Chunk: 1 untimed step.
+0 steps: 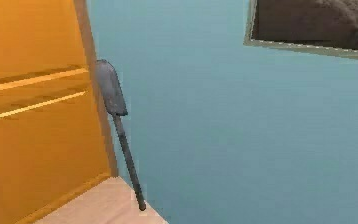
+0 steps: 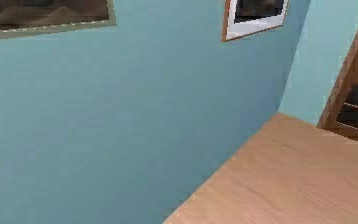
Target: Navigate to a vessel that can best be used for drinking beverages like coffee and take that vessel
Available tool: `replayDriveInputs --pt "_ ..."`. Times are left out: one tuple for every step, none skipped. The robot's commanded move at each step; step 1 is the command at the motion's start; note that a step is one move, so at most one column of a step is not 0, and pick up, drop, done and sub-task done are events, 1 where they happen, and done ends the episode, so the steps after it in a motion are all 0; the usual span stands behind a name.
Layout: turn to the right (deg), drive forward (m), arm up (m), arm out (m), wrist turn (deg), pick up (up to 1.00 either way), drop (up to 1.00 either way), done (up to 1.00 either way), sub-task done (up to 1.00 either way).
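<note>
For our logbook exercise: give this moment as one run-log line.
ahead: orange door, grey shovel against teal wall | side: two framed pictures, wood floor

A: How's the robot standing?
B: Base drawn close up to a blue wall (image 1: 237,130), front pointed at it.
A: And its arm side?
B: Facing the same wall (image 2: 117,120), also near.

Matt teal wall (image 2: 137,120), wood-grain floor (image 2: 287,180)
</note>
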Motion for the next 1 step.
replayDriveInputs --pt "45.0 0.0 0.0 0.0 0.0 0.0 0.0 0.0 0.0"
